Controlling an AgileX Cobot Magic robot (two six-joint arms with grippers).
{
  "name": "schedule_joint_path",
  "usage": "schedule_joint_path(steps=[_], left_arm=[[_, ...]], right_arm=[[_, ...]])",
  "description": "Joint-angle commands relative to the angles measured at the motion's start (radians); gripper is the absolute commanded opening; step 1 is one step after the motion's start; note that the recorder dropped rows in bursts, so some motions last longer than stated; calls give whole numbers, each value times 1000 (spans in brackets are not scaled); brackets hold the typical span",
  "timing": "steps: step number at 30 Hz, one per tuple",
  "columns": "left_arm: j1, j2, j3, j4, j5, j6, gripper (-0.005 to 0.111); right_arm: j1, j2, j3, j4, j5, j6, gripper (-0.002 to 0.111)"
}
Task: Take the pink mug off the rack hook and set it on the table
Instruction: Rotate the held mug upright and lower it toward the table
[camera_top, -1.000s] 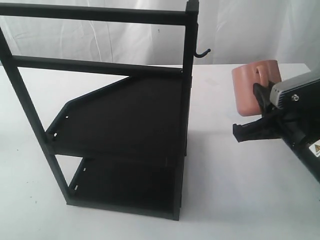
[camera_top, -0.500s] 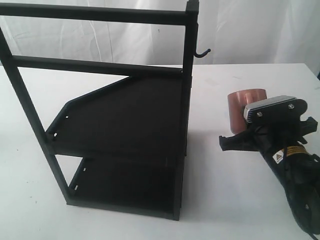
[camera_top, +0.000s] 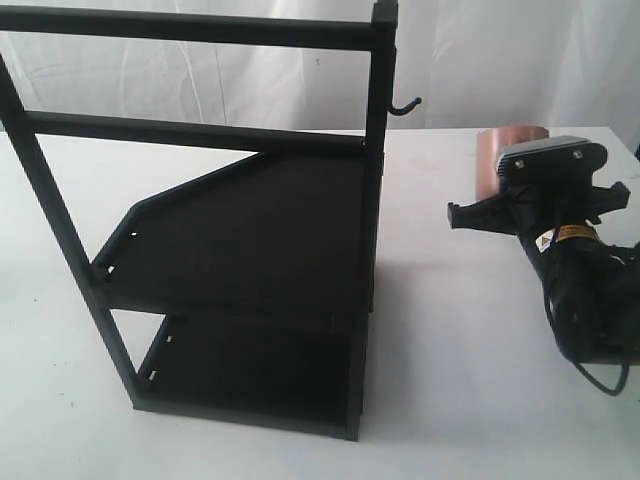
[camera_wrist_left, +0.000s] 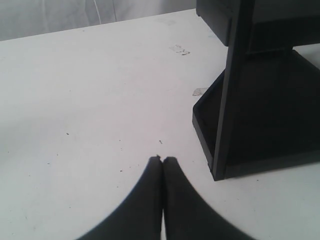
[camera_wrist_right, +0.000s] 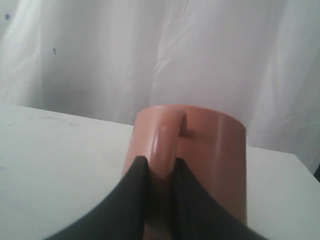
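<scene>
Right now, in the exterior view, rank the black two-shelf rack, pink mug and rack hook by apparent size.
Largest: black two-shelf rack, by far.
Next: pink mug, partly hidden.
Smallest: rack hook.

Your right arm (camera_top: 585, 300): enters from right side of exterior view, forearm angled away from camera, wrist about level, camera housing on top.
Your right gripper (camera_wrist_right: 160, 172): fingers (camera_wrist_right: 132, 192) pinched on either side of pink mug (camera_wrist_right: 215, 150) handle, gripping it.
Your left gripper (camera_wrist_left: 162, 161): tips pressed together, nothing between them.
</scene>
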Motion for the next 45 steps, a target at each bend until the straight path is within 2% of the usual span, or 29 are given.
schedule_joint_path(steps=[1,12,19,28,32,38,45], left_arm=[[3,-5,5,-2,-1,-6,0],[3,-5,5,-2,-1,-6,0],[3,-5,5,-2,-1,-6,0],[3,-5,5,-2,-1,-6,0],[3,-5,5,-2,-1,-6,0],[3,-5,5,-2,-1,-6,0],[3,-5,5,-2,-1,-6,0]], right_arm=[[-45,84,-74,-17,-2,5,0],[-52,233,-128,-50,8,53,0],[-52,234,-104,-159,123,75,0],[-52,234,-30,-121,103,128,0],[-52,234,-23,-134,163,180,0],[-52,234,-23,-134,139,182,0],[-52,234,-23,-136,224,135,0]])
